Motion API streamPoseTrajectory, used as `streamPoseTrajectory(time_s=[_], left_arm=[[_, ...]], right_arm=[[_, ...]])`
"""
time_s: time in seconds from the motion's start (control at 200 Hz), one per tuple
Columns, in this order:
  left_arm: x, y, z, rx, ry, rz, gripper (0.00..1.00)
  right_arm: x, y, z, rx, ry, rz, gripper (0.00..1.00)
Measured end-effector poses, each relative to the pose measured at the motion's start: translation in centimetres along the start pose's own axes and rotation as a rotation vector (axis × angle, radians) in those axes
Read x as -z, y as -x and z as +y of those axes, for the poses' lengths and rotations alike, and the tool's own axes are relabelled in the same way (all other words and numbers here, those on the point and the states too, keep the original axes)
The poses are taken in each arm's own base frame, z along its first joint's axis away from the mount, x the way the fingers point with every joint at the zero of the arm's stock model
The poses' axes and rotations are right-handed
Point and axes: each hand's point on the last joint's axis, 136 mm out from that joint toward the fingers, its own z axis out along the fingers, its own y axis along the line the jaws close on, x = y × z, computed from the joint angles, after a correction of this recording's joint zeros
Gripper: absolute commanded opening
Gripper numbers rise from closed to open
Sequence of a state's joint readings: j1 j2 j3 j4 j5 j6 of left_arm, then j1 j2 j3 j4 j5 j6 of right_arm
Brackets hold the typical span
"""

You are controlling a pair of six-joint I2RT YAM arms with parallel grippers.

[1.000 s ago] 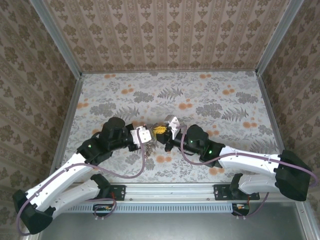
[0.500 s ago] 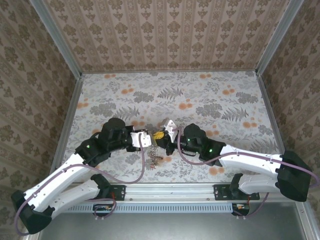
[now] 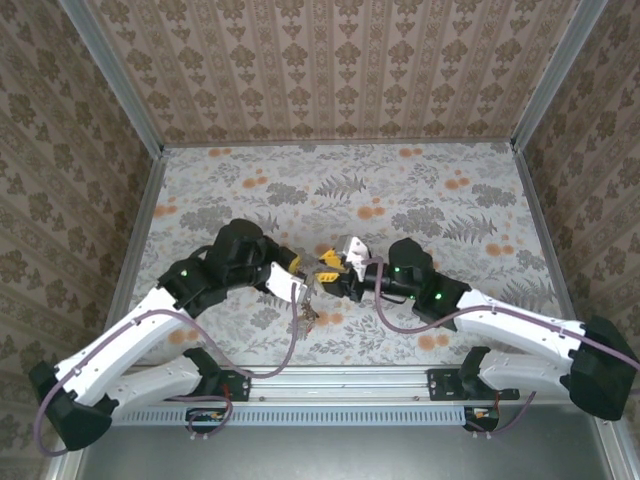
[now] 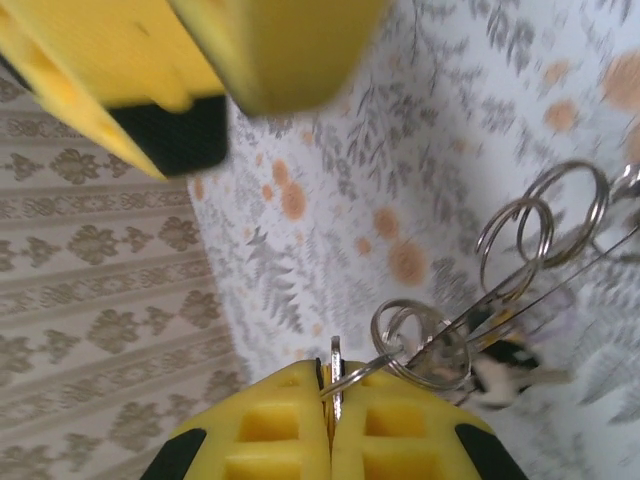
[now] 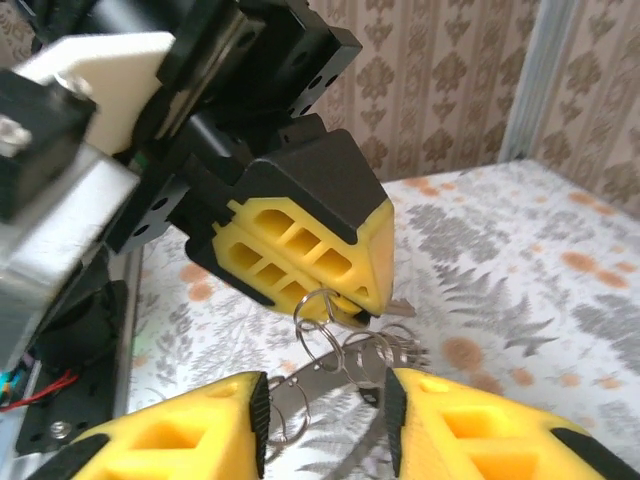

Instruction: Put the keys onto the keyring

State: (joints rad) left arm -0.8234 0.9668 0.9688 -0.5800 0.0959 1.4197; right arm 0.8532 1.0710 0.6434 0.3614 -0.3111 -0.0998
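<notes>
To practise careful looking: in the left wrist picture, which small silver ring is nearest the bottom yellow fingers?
The lowest ring, right beside the left gripper's shut tips; the other two rings sit higher, further right.

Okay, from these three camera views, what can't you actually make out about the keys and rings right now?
Top external: the keys below the left gripper are too small to count.
Left wrist: the metal piece pinched by that gripper is mostly buried between its fingers; key or ring, unclear.
Right wrist: the right gripper, open, partly hides the split rings.
</notes>
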Motion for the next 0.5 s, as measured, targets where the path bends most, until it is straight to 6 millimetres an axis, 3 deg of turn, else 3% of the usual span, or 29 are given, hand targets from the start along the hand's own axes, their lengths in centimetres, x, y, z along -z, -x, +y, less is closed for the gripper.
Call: streamPoseTrajectory(time_s=[0.085, 0.125, 0.14, 0.155, 0.32, 0.5], left_arm=[[-0.4, -0.7, 1.5, -0.121, 0.000, 0.048, 0.00], [-0.5, -1.1, 2.2, -0.179, 0.004, 0.074, 0.00], [-0.5, -1.3, 2.5, -0.199, 0.006, 0.084, 0.00], [-0.6, -1.4, 2.8, -0.218, 0.006, 0.095, 0.00], [-0.8, -3.5, 6.7, -0.378, 0.025, 0.196, 0.00], [-0.2, -6.0, 13.3, -0.506, 0.067, 0.334, 0.00]], right_arm=[[1.3, 0.1, -1.1, 0.034, -0.053, -0.016, 0.64], [1.9, -0.1, -1.6, 0.045, -0.078, -0.020, 0.77], [2.2, -0.2, -1.9, 0.052, -0.090, -0.020, 0.93], [2.4, -0.3, -2.1, 0.056, -0.101, -0.021, 0.99], [4.7, -1.5, -4.2, 0.082, -0.210, -0.024, 0.99], [6.1, -1.4, -5.3, 0.092, -0.281, -0.045, 1.00]])
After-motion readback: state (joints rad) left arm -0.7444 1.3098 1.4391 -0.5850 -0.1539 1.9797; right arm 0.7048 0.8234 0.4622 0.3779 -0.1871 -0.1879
